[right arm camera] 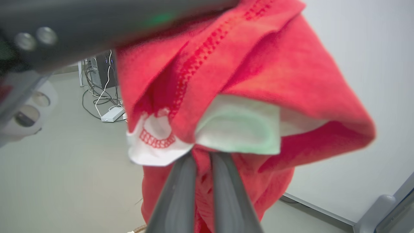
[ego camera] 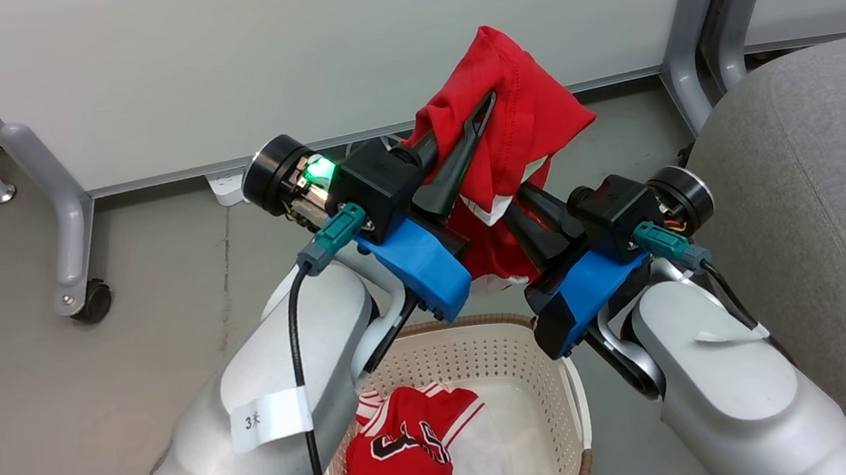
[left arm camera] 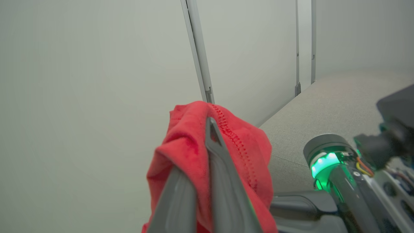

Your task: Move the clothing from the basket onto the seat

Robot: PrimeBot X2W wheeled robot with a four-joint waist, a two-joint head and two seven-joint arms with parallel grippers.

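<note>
- Leg of grey metal, castor-footed [ego camera: 66, 227], is seen at far left beneath a white partition panel [ego camera: 283, 43].
- Left gripper [ego camera: 484, 111] is raised before the panel; its long dark fingers are pressed together on a fold of a soft red jersey with white trim [ego camera: 529, 109], which is held high above the basket.
- Cream perforated plastic basket with brown woven-look rim [ego camera: 522, 371] is set on the floor below both arms; a second red jersey with black-and-white numerals [ego camera: 403, 461] is crumpled inside it.
- Right gripper [right arm camera: 202, 160] is clamped on the lower part of the raised jersey, with cloth pinched between nearly touching fingers.
- Large rounded grey felt-like seat [ego camera: 832, 175] is noted at far right, near the basket and apart from the raised jersey.
</note>
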